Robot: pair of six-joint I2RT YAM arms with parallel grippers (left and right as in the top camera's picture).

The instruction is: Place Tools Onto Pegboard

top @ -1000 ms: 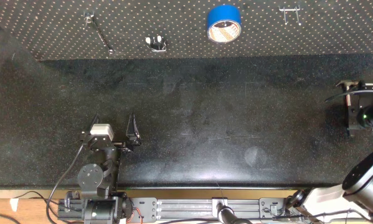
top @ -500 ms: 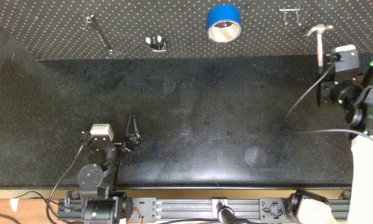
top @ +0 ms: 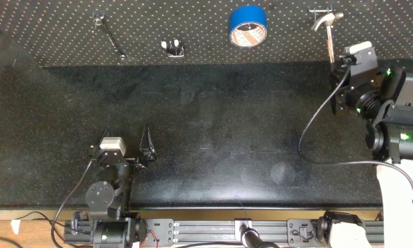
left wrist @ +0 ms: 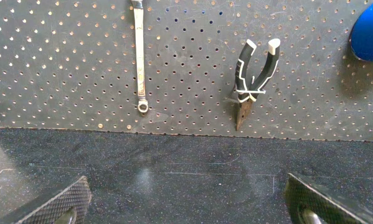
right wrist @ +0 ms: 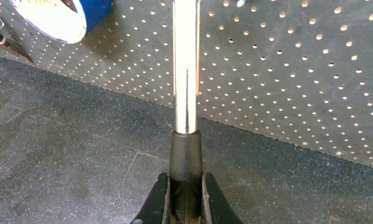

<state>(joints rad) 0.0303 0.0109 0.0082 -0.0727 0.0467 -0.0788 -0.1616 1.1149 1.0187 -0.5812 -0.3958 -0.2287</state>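
Left arm is showing black joints and a white wrist block; right arm is showing black joints, green LEDs glowing, black cable looping.

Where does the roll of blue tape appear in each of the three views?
Top view: tape roll on the pegboard, between pliers and hammer.
Left wrist view: cut off at the edge, beyond the pliers from the wrench.
Right wrist view: cut off at a corner, beside the hammer's handle.
Shared landmark: the pegboard.
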